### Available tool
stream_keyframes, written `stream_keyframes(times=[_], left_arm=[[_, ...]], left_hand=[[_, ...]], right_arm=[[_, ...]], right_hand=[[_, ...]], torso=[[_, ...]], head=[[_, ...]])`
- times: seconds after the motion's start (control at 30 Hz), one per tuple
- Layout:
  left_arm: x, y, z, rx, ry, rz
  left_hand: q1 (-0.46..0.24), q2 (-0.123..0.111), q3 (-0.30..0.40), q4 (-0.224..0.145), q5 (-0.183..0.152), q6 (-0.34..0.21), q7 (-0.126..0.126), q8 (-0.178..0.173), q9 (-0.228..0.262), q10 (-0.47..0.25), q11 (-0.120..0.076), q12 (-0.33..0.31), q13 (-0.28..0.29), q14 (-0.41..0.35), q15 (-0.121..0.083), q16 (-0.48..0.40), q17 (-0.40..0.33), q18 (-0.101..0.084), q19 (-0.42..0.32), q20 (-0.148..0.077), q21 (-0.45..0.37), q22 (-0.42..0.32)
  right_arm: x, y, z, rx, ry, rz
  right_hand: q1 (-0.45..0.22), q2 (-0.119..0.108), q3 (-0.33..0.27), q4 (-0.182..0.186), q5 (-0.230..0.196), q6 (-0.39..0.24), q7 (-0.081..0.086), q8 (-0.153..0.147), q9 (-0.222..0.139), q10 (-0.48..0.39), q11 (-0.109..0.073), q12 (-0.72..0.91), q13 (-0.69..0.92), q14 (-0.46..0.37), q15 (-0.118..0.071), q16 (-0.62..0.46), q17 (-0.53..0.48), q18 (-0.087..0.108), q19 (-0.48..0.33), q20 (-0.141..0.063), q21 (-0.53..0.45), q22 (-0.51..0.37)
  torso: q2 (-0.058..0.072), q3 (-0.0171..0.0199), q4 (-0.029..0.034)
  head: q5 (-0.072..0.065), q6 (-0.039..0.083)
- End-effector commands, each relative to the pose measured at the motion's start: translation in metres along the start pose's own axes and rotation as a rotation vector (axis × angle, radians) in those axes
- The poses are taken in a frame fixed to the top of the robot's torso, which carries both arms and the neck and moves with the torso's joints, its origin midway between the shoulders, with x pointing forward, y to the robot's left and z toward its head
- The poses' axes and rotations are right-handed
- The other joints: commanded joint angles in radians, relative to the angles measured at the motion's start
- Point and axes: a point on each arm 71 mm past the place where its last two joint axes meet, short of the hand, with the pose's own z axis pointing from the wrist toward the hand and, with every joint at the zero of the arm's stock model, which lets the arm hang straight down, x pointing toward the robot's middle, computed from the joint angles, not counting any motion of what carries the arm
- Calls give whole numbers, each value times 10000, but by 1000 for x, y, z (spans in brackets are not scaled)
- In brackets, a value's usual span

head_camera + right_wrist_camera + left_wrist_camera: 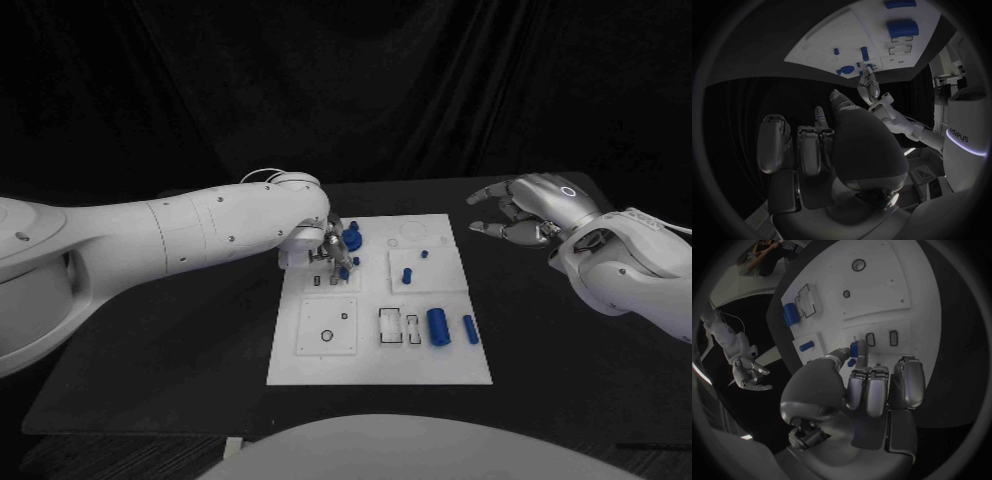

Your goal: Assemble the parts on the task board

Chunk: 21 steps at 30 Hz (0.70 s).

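**Left hand pinching a blue part at the board's far-left recesses**

The flat white rectangular task board lay in the middle of the black table; its near half carried a plain white panel with a small ring-shaped hole on the left, and on the right a large blue block-shaped part beside a slimmer blue cylindrical part, both lying flat next to rectangular recesses. Farther in, a short blue peg-shaped part and a smaller blue stub part sat on the right-hand middle panel. Over the far-left section, the silver left hand was held low above the board; in the left wrist view its thumb and one fingertip pinched a small blue part just beside two slot-shaped recesses, the other fingers curled alongside. Another blue piece lay just beyond that hand. The silver right hand hung above the table beyond the board's far-right corner, well apart from it; its fingers were loosely curled, separated, and held nothing.
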Motion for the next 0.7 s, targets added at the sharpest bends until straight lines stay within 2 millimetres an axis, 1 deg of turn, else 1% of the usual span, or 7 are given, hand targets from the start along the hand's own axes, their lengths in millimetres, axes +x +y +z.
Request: stream_keyframes(times=[0.03, 0.1, 0.17, 0.3, 0.5, 0.7], left_arm=[[2, 2, 0, 116, -39, -85], [2, 5, 0, 76, -65, -130], [1, 8, -1, 34, -90, -180], [1, 14, -2, -33, -136, -273], [2, 23, -5, -101, -188, -394], [2, 26, -6, -138, -306, -517]], left_hand=[[-166, -114, 733, -446, 40, 82, -14, -56, 117, 1028, -9, 35, 2626, 1056, -29, 27, 2634, -53, -14, 49, -56, 646], [-204, -130, 789, -452, 41, 87, -15, -60, 137, 1028, -6, 35, 2626, 1056, -30, 27, 2634, -54, -12, 50, -57, 650], [-371, -204, 1014, -476, 34, 105, -13, -82, 224, 1028, -3, 35, 2626, 1056, -30, 27, 2634, -53, -7, 52, -69, 664], [-441, -233, 1104, -486, 29, 113, -13, -93, 262, 1028, -3, 35, 2626, 1056, -30, 27, 2634, -51, -10, 52, -78, 665], [-508, -251, 1172, -483, 20, 127, -13, -99, 294, 1028, -2, 35, 2626, 1056, -30, 27, 2634, -52, -3, 53, -79, 675], [-556, -245, 1246, -482, 13, 138, -15, -106, 323, 1028, -5, 35, 2626, 1056, -31, 27, 2634, -53, 3, 52, -81, 683]], right_arm=[[1, -3, -1, 253, 90, -20], [2, -3, -2, 272, 104, -20], [2, -4, -2, 294, 120, -22], [3, -5, -4, 339, 158, -24], [4, -6, -5, 389, 232, -16], [6, -6, -6, 393, 280, -6]], right_hand=[[-46, -3, -10, -69, -33, 110, 12, 47, -7, 1059, 72, 26, 2631, 1056, 90, 26, 2635, -3, 9, 42, -59, 1908], [-46, -3, -10, -69, -33, 110, 12, 47, -7, 1059, 72, 26, 2631, 1056, 90, 26, 2635, -3, 9, 42, -59, 1908], [-46, -3, -10, -69, -33, 110, 12, 47, -7, 1059, 72, 26, 2631, 1056, 90, 26, 2635, -3, 9, 42, -59, 1908], [-44, -1, -9, -73, -34, 115, 14, 47, -8, 1059, 74, 26, 2631, 1056, 92, 26, 2635, -2, 6, 44, -66, 1906], [-44, -1, -9, -73, -34, 115, 14, 47, -8, 1059, 74, 26, 2631, 1056, 92, 26, 2635, -2, 6, 44, -66, 1906], [-44, -1, -9, -73, -34, 115, 14, 47, -8, 1059, 74, 26, 2631, 1056, 92, 26, 2635, -2, 6, 44, -66, 1906]], torso=[[-8, 5, -8], [-7, 5, -5], [-6, 4, -1], [-6, 5, 2], [-6, 1, 10], [-10, 4, 17]], head=[[-5, -2], [-8, -2], [2, -2], [34, -2], [75, -2], [123, -2]])
